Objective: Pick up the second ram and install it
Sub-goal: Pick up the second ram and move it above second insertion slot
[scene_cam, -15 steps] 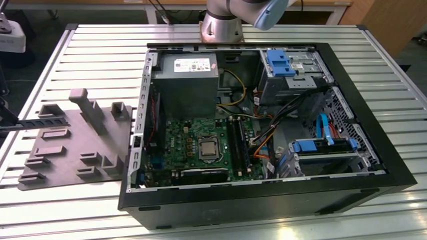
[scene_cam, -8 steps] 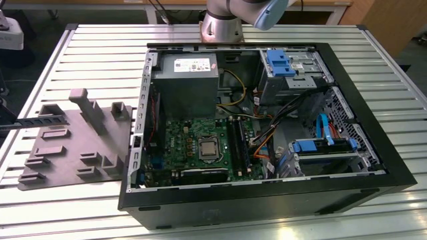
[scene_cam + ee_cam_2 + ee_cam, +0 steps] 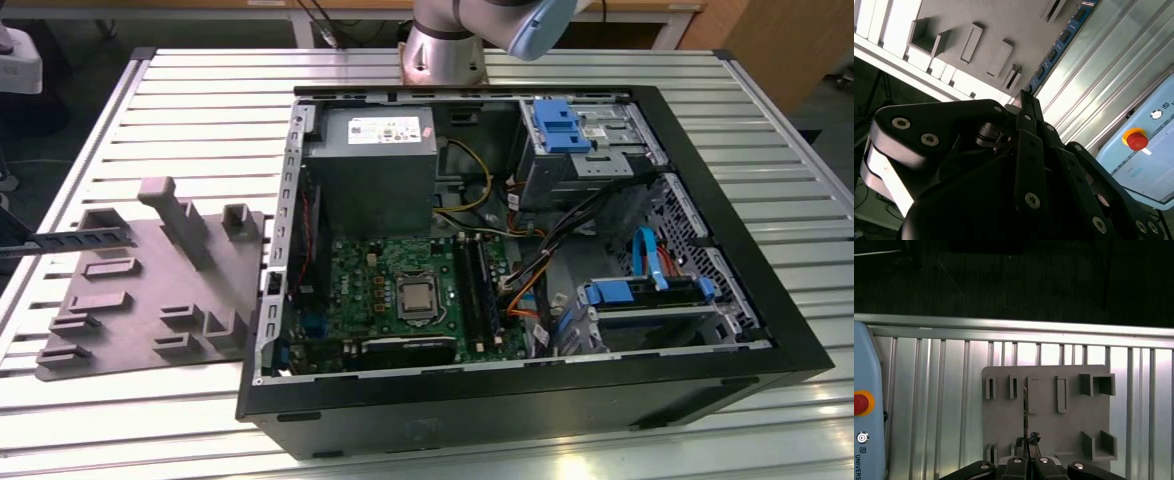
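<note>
The second ram (image 3: 83, 239) is a slim dark stick. It reaches in level from the exterior view's left edge, above the grey holder plate (image 3: 147, 300). In the first wrist view the ram (image 3: 1025, 415) shows edge-on over the holder plate (image 3: 1046, 440), and my gripper (image 3: 1027, 442) is shut on its near end. In the second wrist view the ram (image 3: 1061, 37) runs out from my gripper (image 3: 1024, 97) as a long dark strip with blue marks. The holder plate's slots (image 3: 1033, 395) under the stick stand vacant.
An open computer case (image 3: 534, 400) sits mid-table, with its motherboard (image 3: 387, 270), long black slot strips (image 3: 474, 285), power supply (image 3: 367, 160) and cables. A pale blue pendant with a red button (image 3: 859, 402) lies beside the plate. The arm's base (image 3: 441, 45) stands behind the case on the slatted table (image 3: 174, 80).
</note>
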Robot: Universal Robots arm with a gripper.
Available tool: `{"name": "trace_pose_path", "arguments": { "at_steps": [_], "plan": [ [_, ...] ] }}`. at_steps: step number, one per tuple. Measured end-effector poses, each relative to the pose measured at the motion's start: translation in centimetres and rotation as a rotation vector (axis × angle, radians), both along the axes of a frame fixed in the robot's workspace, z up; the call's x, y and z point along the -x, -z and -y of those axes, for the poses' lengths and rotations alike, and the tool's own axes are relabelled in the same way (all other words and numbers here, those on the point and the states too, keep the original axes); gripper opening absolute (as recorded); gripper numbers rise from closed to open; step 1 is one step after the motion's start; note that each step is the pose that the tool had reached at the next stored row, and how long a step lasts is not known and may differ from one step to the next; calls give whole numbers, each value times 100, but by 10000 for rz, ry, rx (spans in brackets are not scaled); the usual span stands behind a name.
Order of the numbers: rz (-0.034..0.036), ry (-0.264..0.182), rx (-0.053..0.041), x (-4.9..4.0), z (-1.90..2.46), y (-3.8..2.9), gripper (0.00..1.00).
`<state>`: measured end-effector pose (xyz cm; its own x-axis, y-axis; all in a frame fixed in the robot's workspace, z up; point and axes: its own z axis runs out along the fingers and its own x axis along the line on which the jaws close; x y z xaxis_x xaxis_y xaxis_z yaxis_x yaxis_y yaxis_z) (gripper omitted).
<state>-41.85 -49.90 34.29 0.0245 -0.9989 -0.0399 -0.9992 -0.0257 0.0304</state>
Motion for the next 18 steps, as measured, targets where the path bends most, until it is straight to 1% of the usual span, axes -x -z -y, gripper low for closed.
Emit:
{"name": "trace_pose_path", "arguments": {
  "at_steps": [18],
  "plan": [
    [7,0,-2,0,0,-126,12]
  ]
}}
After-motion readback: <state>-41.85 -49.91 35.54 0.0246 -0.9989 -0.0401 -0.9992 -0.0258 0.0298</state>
